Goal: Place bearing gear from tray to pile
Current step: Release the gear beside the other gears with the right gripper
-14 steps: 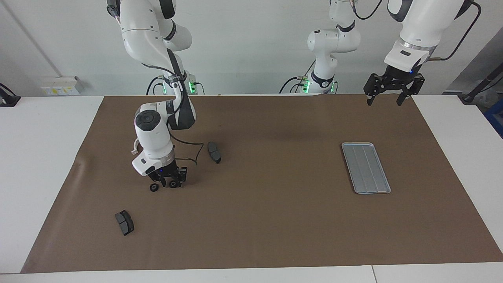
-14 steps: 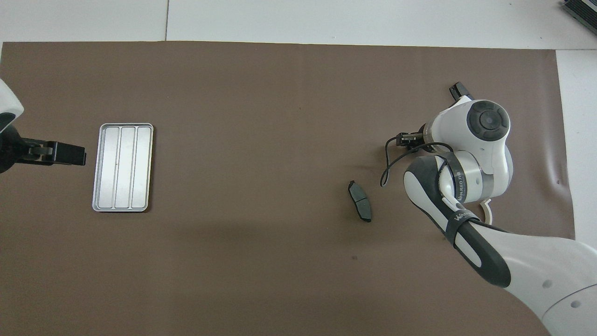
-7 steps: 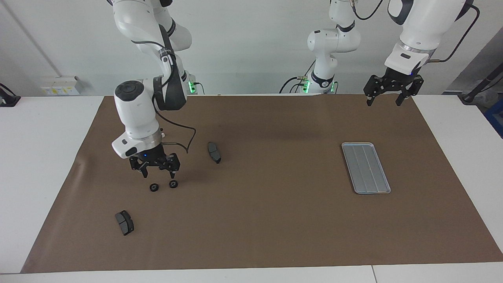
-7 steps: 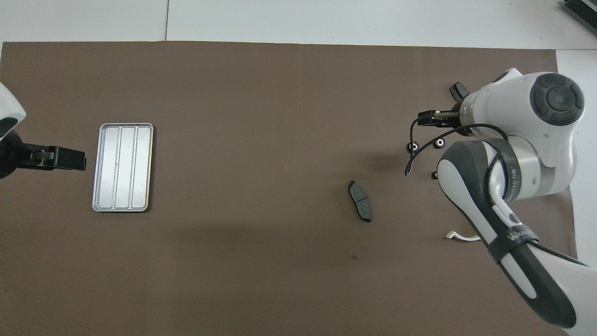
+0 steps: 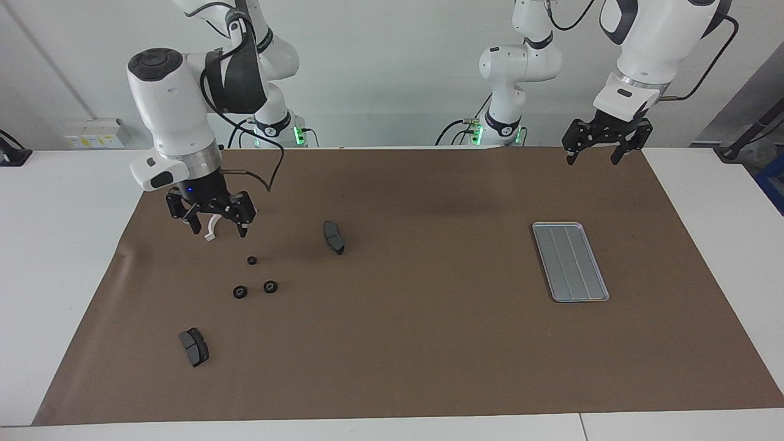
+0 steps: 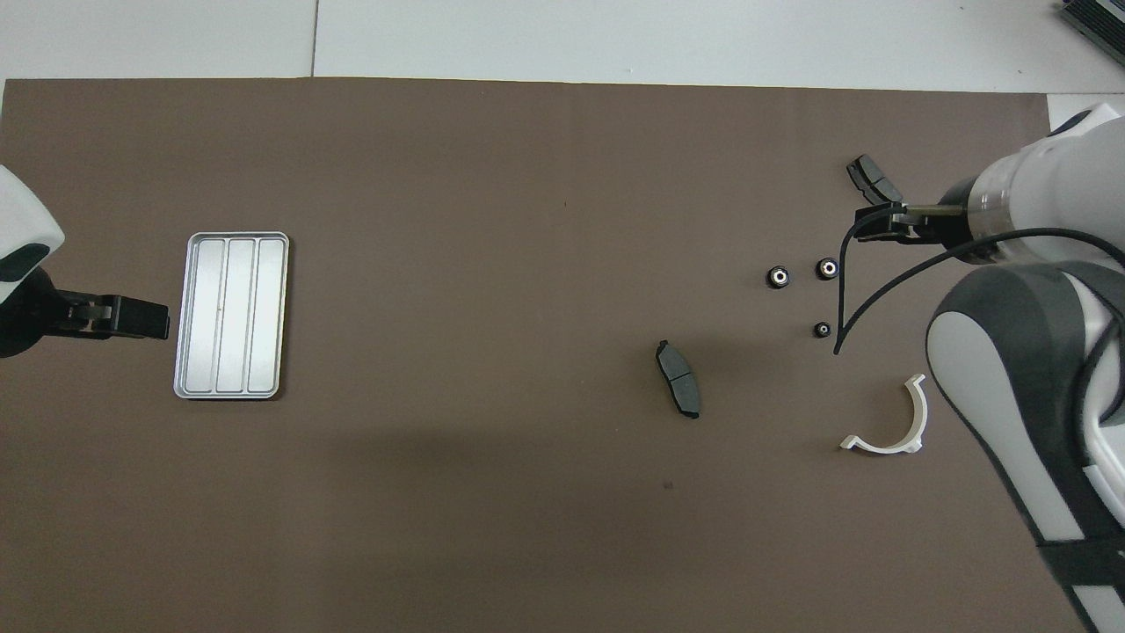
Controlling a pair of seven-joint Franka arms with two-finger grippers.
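Observation:
The silver grooved tray [image 5: 569,261] lies bare toward the left arm's end of the mat, also in the overhead view [image 6: 230,315]. The pile is three small black ring gears [image 5: 270,286] [image 5: 240,292] [image 5: 252,260], lying loose toward the right arm's end; they also show in the overhead view [image 6: 778,277] [image 6: 827,268] [image 6: 823,330]. My right gripper [image 5: 218,229] [image 6: 868,227] is open and empty, raised above the mat beside the pile. My left gripper [image 5: 592,160] [image 6: 149,318] is open and empty, waiting in the air beside the tray.
A white curved bracket [image 6: 888,422] lies nearer to the robots than the pile, partly hidden by the right gripper in the facing view. Dark grey brake pads lie on the brown mat: one [image 5: 334,237] toward the middle, one [image 5: 194,346] farther from the robots than the gears.
My right gripper has risen from the gears and swung back toward its own end of the table, empty. The third gear and the white bracket have come into view. The left gripper barely moved.

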